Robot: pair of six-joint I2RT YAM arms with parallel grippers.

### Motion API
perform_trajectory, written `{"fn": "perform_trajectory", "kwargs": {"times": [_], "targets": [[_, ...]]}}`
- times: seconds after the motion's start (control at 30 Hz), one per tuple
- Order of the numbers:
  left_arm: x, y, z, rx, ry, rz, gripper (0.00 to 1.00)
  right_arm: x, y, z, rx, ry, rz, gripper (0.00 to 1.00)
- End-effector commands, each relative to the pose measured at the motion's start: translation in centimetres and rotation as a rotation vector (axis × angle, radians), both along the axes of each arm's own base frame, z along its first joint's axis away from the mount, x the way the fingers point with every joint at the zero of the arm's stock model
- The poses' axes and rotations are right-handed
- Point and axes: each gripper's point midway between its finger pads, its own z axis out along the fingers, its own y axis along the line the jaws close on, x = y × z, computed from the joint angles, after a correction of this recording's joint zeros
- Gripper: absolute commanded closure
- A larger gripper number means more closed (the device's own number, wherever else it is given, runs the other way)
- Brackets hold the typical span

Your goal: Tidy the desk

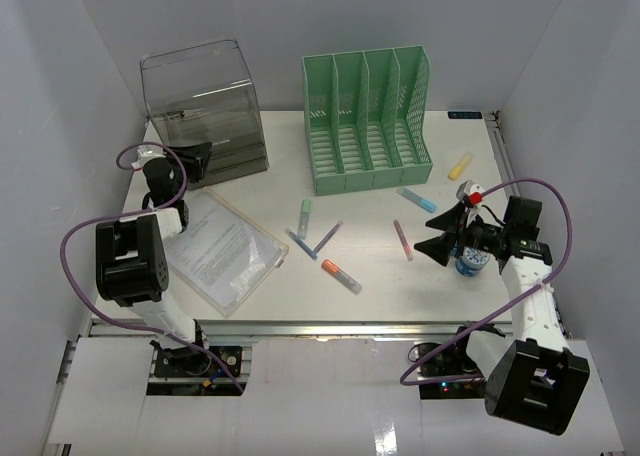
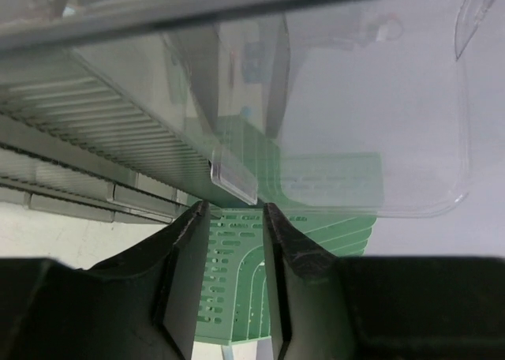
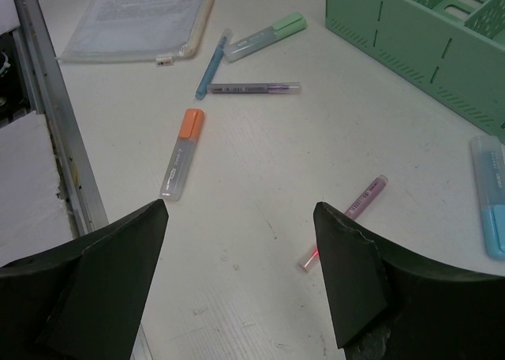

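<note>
The desk (image 1: 385, 294) is a white tabletop with a metal rail along its near edge. Several highlighters lie on it: green (image 1: 305, 216), blue (image 1: 300, 244), purple (image 1: 328, 236), orange (image 1: 340, 274), pink (image 1: 402, 239), light blue (image 1: 417, 200) and yellow (image 1: 459, 166). My right gripper (image 1: 445, 231) is wide open and empty over the desk (image 3: 260, 163). The pink highlighter (image 3: 347, 218) lies just inside its right finger, the orange one (image 3: 183, 153) ahead on the left. My left gripper (image 1: 195, 161) is narrowly open at the clear drawer box (image 1: 205, 111). Its tips (image 2: 233, 210) are just below a drawer's clear handle tab (image 2: 234, 178).
A green slotted file rack (image 1: 368, 116) stands at the back middle and shows in the right wrist view (image 3: 426, 36). A document sleeve (image 1: 215, 248) lies front left. A small blue and white bottle (image 1: 470, 261) stands under my right arm. White walls enclose three sides.
</note>
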Motion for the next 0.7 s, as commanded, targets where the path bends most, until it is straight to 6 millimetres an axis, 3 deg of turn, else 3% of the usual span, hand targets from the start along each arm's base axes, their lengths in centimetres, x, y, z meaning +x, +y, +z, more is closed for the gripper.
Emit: {"fn": "perform_trajectory", "kwargs": {"times": [0.0,0.47,0.67], "targets": [[1.5,0.5,2.1,-0.004,-0.071,0.015,0.58,-0.1,0.0,-0.2,0.013,-0.001,0.009,0.19],[3.7,0.9,1.4,-0.007,-0.074,0.016,0.63,0.0,-0.1,-0.4,0.021,0.011,0.007,0.19],[3.7,1.0,1.0,-0.014,-0.081,0.02,0.74,0.0,-0.1,-0.4,0.024,0.015,0.007,0.19]]}}
